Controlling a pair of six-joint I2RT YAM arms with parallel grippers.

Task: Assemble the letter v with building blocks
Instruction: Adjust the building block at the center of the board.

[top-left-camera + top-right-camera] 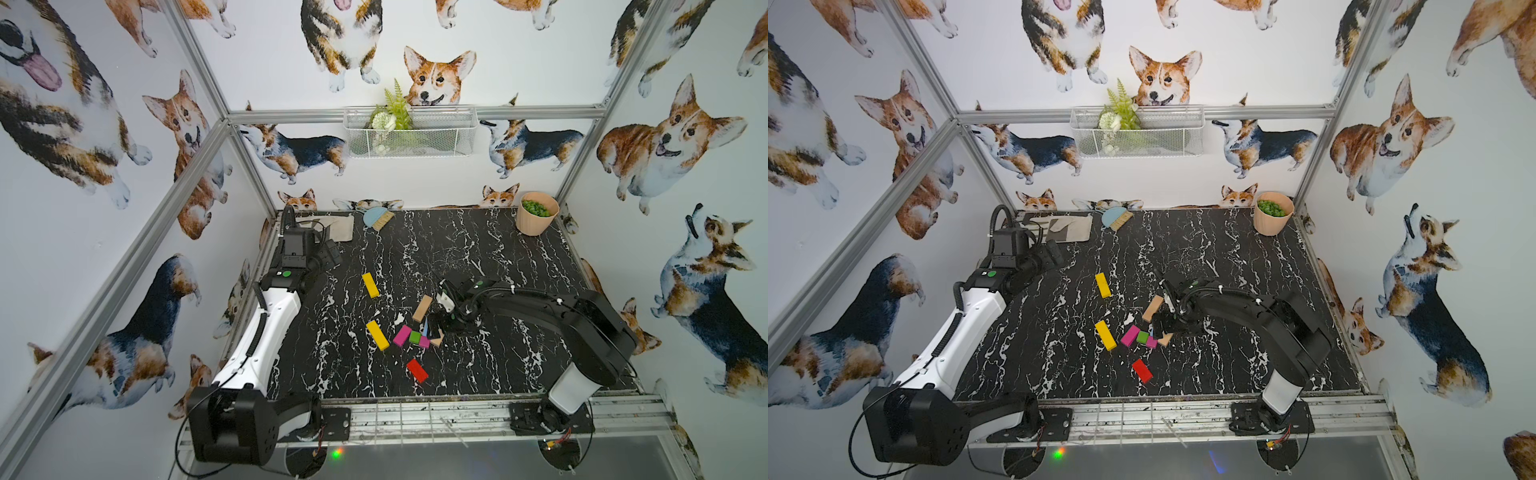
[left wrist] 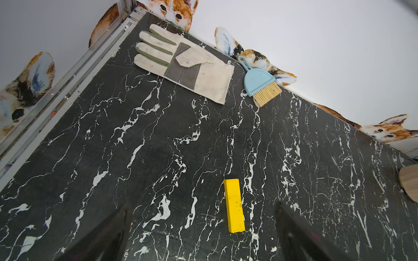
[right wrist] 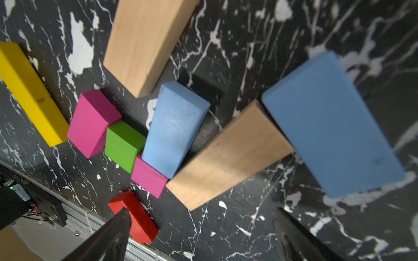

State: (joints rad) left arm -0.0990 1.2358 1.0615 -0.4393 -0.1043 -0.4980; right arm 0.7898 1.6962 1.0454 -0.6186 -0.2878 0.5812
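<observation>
The left gripper [image 2: 203,204] and the right gripper [image 3: 202,212] are seen spread wide and empty, the latter held over the 3 o'clock edge of the building blocks [image 1: 414,336], clustered at the centre of the table [image 1: 519,249].

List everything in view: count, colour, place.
yellow blocks: two, yellow, left arm's side of the cluster, apart
tan blocks: two, plain wood, in the mid-table cluster
blue blocks: two, light blue, in the cluster
pink blocks: two, magenta, touching the green one on either side
green block: one, green, in the cluster
red block: one, red, alone, nearest the front rail
glove: one, off-white and grey, back left corner
brush: one, light blue, beside the glove
pot: one, peach, back right corner
wire basket: one, white, back wall, holding greenery
table: one, black marbled
left end effector: one, black, open, near a yellow block
right end effector: one, black, open, above the cluster
</observation>
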